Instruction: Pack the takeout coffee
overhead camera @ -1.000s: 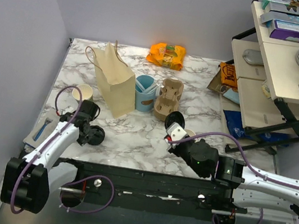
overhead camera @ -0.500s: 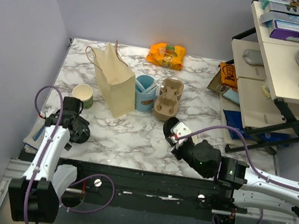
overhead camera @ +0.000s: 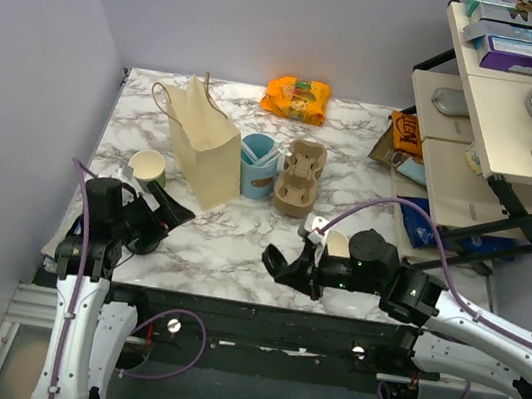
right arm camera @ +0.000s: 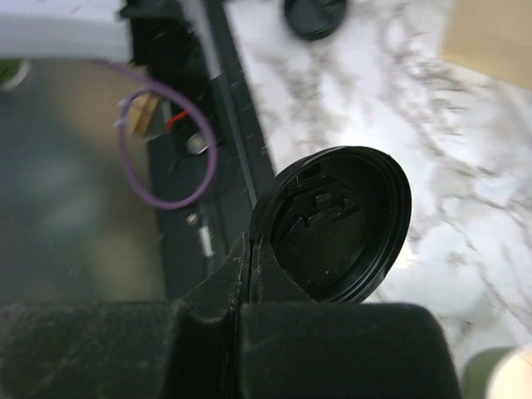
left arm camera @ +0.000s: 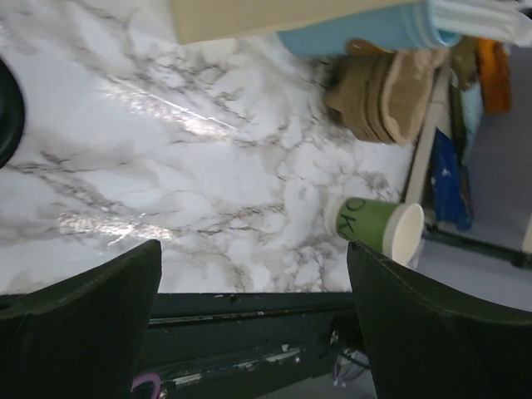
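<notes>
**Lid pinched by its rim over the near edge – cup uncapped beside the wrist**

The right gripper (right arm camera: 249, 264) is clamped on the rim of the black lid (right arm camera: 337, 224), holding it edge-on just over the near edge of the worktop (overhead camera: 241, 226), about mid-width. The left gripper (left arm camera: 253, 253) stands wide apart with nothing in it, near the left edge.

The takeout coffee cup (left arm camera: 376, 226) appears to stand upright and uncapped close to the near edge, right of the middle. It is just beside the right wrist, which partly hides it from above.

Risks, as a judgement:
- The thin rim grip could let the lid pivot or slip, and from there it would drop off the worktop.
- A swing of the right wrist toward the cup could knock the light cup over.
- A second lid (right arm camera: 314, 15) lies near the near edge to the left, and a second paper cup (overhead camera: 148, 166) stands near the left edge, so the parts could be mixed up.

The paper bag (overhead camera: 204, 144) stands toward the far-left part, with a blue cup (overhead camera: 257, 163) and a cardboard carrier (overhead camera: 300, 175) just to its right. The open marble lies between that row and the near edge – the likeliest lane for carrying the cup.
</notes>
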You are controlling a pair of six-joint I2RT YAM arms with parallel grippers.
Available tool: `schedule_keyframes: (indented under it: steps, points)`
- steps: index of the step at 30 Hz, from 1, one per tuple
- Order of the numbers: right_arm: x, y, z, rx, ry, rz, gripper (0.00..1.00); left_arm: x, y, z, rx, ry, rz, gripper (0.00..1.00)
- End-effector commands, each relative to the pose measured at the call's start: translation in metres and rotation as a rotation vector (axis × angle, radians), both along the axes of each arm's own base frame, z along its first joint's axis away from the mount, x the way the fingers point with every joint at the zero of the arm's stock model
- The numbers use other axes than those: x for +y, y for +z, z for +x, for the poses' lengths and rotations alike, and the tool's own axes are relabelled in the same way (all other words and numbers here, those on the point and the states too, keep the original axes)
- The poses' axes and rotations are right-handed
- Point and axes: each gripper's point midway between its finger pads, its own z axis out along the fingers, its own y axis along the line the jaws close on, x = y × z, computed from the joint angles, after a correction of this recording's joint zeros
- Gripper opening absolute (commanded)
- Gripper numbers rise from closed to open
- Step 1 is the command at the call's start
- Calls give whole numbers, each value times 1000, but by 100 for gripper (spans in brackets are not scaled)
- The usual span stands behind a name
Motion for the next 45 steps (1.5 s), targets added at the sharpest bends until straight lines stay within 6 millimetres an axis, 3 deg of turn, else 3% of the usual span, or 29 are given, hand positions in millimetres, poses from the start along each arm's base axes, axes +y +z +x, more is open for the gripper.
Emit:
schedule_keyframes:
  steps: [1,5,6,8,10,12,14,17,22,26,28,29,31,33,36,40,45]
  points:
    - [0,4,-58,-78,445,11,1,-37,61,-14,-235,-294,-62,99]
    - [0,-10,-52,-185,526,-80,1,-46,61,-24,-258,-352,-90,99]
    - [2,-1,-56,-207,576,-62,1,-48,59,-25,-263,-369,-92,99]
    - [8,-2,-60,-238,650,-54,1,-57,59,-29,-293,-434,-136,99]
    - [16,8,-62,-227,679,-18,1,-64,64,-33,-324,-477,-170,99]
    - [32,15,-53,-95,570,-22,1,-65,71,-32,-379,-488,-167,99]
    - [47,40,-47,17,477,29,1,-69,82,-29,-446,-494,-195,99]
    - [53,69,-41,154,373,157,1,-76,95,-24,-519,-499,-262,99]
    - [29,102,-5,267,195,376,1,-93,97,-14,-544,-548,-310,99]
    - [10,120,30,390,69,536,1,-123,128,-15,-664,-653,-405,99]
    - [4,117,41,429,29,579,1,-132,137,-15,-703,-665,-415,99]
    - [-3,128,49,449,14,643,1,-140,146,-20,-748,-703,-439,99]
    - [-9,126,53,498,5,697,1,-147,155,-24,-785,-728,-475,99]
    - [-19,142,57,550,23,795,1,-155,163,-26,-829,-757,-513,99]
    - [-27,150,59,602,28,862,1,-166,159,-13,-789,-750,-486,99]
    - [-32,162,63,607,10,929,1,-181,165,-14,-790,-777,-501,99]
    - [-38,175,63,605,3,974,1,-184,180,-8,-791,-729,-567,99]
